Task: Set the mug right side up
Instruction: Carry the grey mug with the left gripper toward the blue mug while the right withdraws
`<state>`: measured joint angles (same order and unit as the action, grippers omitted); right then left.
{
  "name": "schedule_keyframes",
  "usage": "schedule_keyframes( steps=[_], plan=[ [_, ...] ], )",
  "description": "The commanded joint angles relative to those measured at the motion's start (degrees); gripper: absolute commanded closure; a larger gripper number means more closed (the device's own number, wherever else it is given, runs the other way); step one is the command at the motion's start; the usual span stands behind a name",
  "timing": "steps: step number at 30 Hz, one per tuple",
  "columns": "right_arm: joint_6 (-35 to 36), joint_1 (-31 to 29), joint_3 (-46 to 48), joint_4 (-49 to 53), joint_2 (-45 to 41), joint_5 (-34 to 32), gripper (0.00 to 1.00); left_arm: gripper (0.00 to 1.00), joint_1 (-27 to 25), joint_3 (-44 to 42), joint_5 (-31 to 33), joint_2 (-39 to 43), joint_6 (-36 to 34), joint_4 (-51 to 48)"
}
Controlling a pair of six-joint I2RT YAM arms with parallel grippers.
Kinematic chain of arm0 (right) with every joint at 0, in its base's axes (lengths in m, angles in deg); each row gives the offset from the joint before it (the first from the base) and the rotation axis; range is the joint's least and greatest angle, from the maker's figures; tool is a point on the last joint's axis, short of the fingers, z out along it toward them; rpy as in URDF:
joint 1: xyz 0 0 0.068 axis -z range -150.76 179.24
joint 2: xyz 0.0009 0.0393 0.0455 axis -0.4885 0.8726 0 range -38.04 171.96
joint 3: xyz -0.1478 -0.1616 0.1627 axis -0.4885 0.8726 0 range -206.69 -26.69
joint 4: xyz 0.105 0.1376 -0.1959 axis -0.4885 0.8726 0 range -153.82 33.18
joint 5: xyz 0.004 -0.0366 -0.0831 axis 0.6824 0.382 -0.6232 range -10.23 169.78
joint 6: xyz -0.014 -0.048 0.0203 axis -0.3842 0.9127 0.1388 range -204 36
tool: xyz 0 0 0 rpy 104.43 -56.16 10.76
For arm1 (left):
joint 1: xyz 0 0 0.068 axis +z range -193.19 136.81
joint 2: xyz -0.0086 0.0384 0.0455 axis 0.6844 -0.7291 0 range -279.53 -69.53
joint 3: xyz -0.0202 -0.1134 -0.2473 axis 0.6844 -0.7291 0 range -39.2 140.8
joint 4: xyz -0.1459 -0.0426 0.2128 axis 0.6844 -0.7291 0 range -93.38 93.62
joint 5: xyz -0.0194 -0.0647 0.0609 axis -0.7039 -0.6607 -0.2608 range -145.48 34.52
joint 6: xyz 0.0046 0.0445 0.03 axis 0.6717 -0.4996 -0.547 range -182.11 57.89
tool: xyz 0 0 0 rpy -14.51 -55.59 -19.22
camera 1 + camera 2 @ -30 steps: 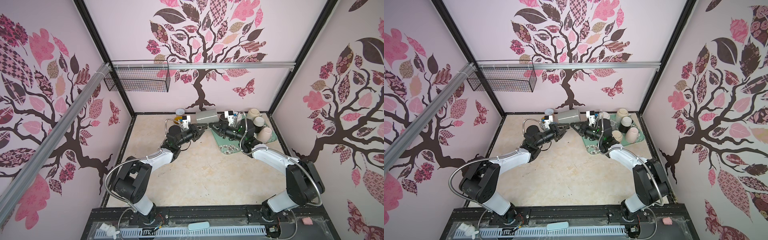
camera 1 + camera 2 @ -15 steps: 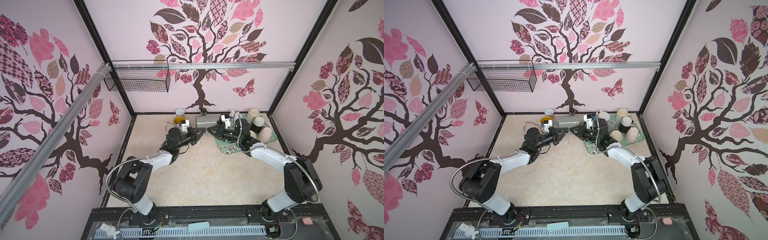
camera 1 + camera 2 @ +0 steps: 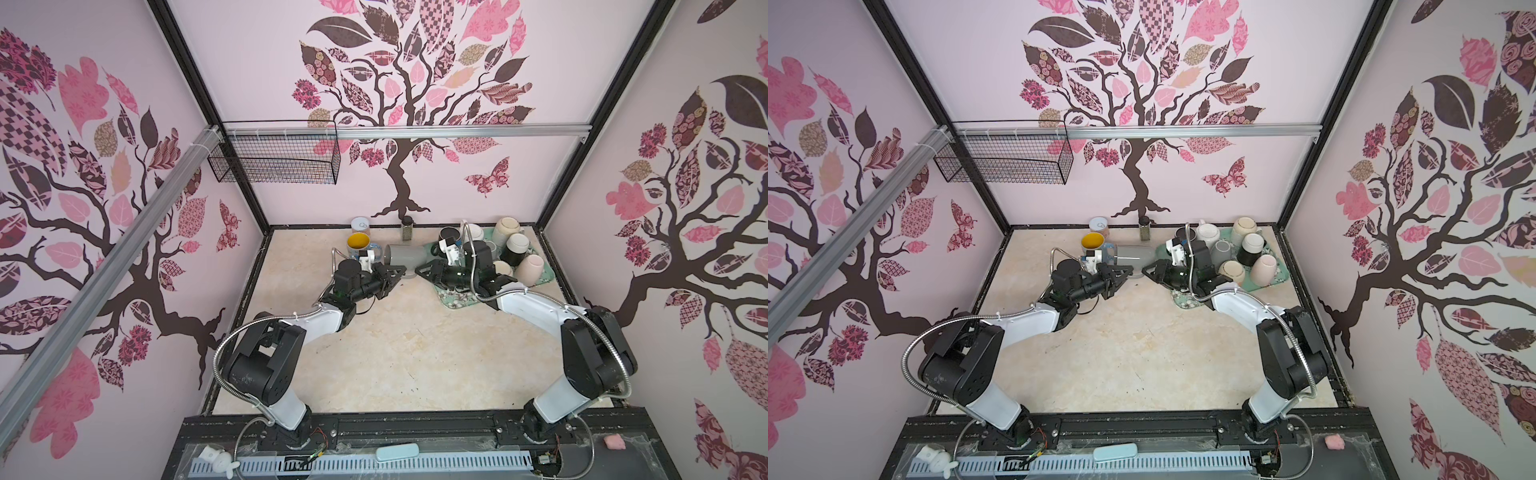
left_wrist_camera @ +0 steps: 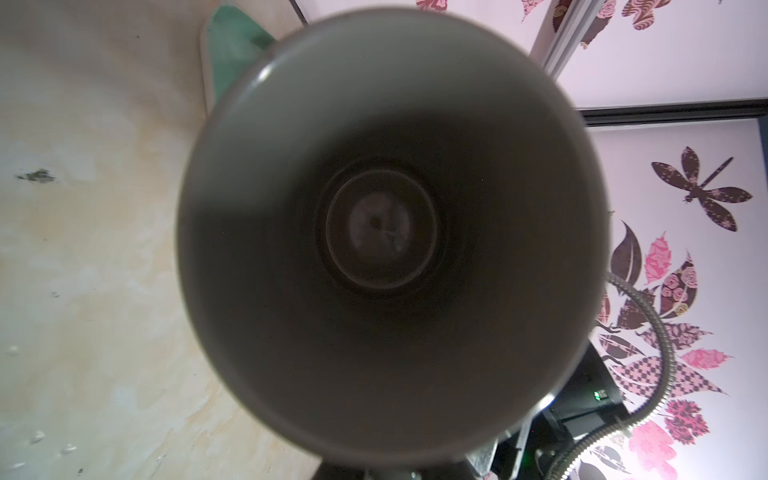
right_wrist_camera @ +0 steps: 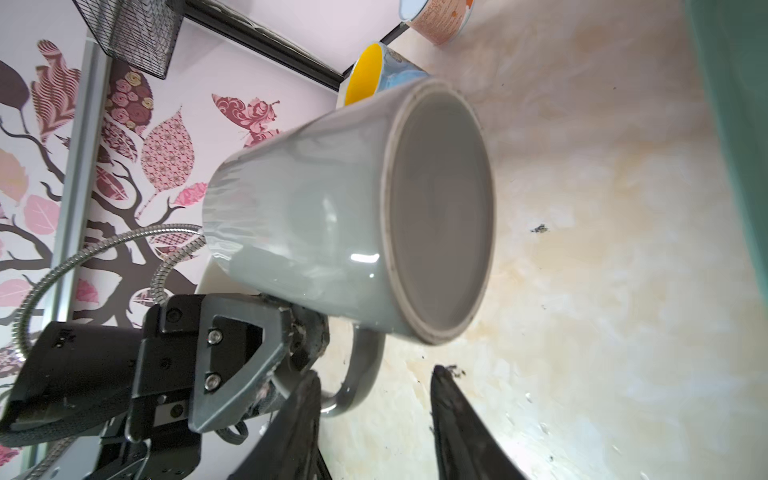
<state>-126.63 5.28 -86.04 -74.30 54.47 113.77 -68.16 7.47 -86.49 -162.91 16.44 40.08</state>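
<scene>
The grey mug [image 3: 405, 254] [image 3: 1133, 257] lies sideways, its mouth toward the left arm. In the left wrist view I look straight into the mug [image 4: 386, 232], which hides that gripper's jaws. My left gripper [image 3: 400, 272] [image 5: 299, 340] is shut on the mug's handle [image 5: 357, 374] where it joins the body. My right gripper [image 3: 420, 269] [image 5: 376, 372] stands open just beyond the mug's base [image 5: 440, 216], and the handle loop sits between its two dark fingers.
A yellow-lined mug [image 3: 358, 243], a tin [image 3: 360, 225] and a spice jar [image 3: 407, 228] stand by the back wall. A green mat [image 3: 544, 279] at the back right carries several upturned mugs. A wire basket [image 3: 274, 162] hangs at the upper left.
The right gripper's jaws have opened off the mug's handle. The mug has come a little lower and nearer, held by the left gripper.
</scene>
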Motion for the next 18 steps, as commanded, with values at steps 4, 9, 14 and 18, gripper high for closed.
schedule_keyframes(
  steps=[4,9,14,18],
  plan=[
    [9.27,-0.1,-2.1,8.35,-3.16,-4.61,0.52,1.0,0.46,0.4,6.03,7.78,-12.43,-11.48],
    [12.68,-0.12,-0.31,9.42,-5.68,-6.99,0.52,1.0,0.41,2.74,15.11,13.4,-20.83,-29.3],
    [14.8,-0.29,0.54,10.78,-6.98,-7.68,0.52,1.0,-0.07,5.95,32.27,17.82,-27.46,-45.73],
    [15.21,-0.42,1.54,11.47,-7.95,-8.33,0.51,1.0,-0.67,6.62,42.89,18.98,-27.57,-50.28]
  ],
)
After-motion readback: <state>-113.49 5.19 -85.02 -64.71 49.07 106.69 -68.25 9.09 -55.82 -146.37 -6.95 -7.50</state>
